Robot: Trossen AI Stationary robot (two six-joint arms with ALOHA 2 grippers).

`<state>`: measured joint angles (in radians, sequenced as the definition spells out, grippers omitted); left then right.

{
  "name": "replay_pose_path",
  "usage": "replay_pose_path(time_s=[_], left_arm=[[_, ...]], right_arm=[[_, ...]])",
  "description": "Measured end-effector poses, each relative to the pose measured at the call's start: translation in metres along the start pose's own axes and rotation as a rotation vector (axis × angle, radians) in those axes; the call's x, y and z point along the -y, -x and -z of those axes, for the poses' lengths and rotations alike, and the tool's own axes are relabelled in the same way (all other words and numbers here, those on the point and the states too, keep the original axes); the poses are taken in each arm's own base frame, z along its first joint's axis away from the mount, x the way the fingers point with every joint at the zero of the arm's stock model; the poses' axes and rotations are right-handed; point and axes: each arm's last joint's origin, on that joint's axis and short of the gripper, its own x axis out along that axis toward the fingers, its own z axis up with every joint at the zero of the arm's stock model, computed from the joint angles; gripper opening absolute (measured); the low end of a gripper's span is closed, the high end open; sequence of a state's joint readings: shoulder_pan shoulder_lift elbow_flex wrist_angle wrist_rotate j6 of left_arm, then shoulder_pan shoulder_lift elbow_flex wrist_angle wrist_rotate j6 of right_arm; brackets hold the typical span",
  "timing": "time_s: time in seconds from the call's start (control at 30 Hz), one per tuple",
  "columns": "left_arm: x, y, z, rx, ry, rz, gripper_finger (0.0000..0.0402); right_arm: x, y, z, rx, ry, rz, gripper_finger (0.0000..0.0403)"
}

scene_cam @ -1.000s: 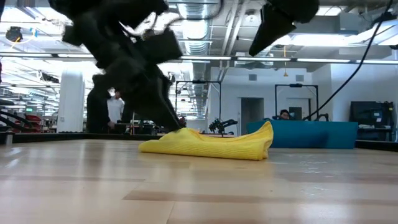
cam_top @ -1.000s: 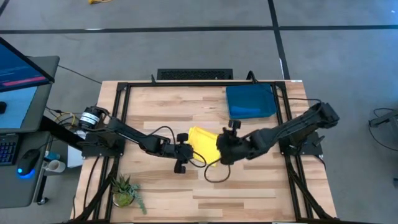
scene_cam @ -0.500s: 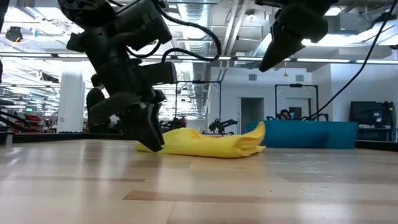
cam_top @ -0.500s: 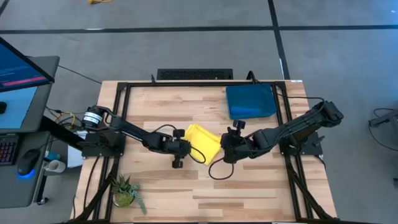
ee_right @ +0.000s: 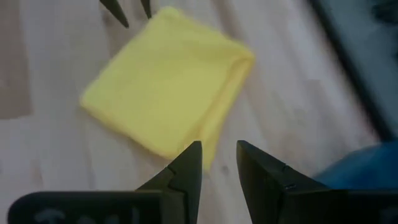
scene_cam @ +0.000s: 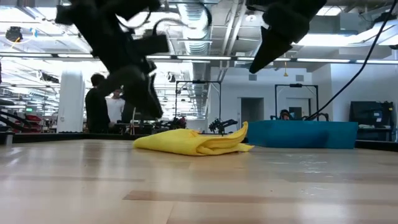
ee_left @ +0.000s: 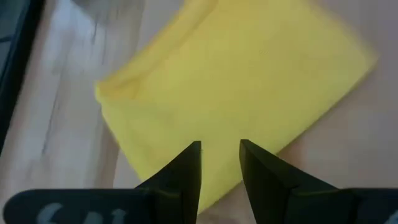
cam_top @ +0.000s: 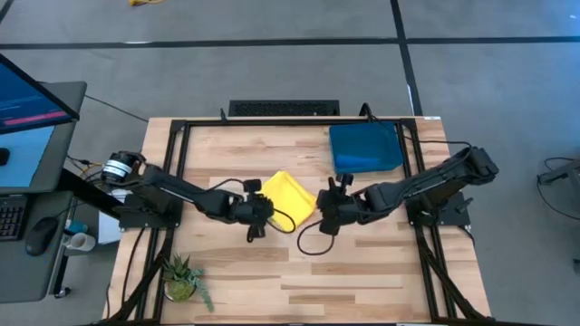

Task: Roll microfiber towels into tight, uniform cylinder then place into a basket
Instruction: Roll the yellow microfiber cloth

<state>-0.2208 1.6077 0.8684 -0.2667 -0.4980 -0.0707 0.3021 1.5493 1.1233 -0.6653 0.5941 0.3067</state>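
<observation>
— Yellow towel [cam_top: 292, 197] lies folded flat mid-table, not rolled; basket [cam_top: 366, 148] waits beyond it.
— I see left gripper [ee_left: 220, 163] and right gripper [ee_right: 219, 163] above it, fingers narrowly parted, holding nothing. Rolling and placing remain.

Towel [cam_top: 288, 198] mid-table between left tool [cam_top: 257, 220] and right tool [cam_top: 328, 217], seemingly untouched; basket [cam_top: 365, 148] behind, rightward.

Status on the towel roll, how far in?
Done: bright yellow microfiber towel lies folded flat on the wooden table. In hand: nothing; left gripper and right gripper hover above it, empty. Left: rolling, then placing into the dark teal rectangular basket.
</observation>
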Motion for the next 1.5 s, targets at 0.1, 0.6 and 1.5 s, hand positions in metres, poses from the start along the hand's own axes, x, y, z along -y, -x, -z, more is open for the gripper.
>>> replay_pose_path(time_s=[0.1,0.6,1.5], left_arm=[[0.012,0.005,-0.007,0.091,0.011,0.038,0.0103],[0.043,-0.038,-0.003,0.216,-0.016,0.171,0.0103],[0.031,-0.031,0.008,0.048,-0.099,0.058,0.0103]], right_arm=[[-0.001,-0.012,0.0,-0.045,-0.012,-0.06,0.0122],[0.004,-0.079,0.0,-0.174,0.06,-0.289,0.012],[0.007,-0.125,0.017,-0.429,-0.326,-0.396,0.012]])
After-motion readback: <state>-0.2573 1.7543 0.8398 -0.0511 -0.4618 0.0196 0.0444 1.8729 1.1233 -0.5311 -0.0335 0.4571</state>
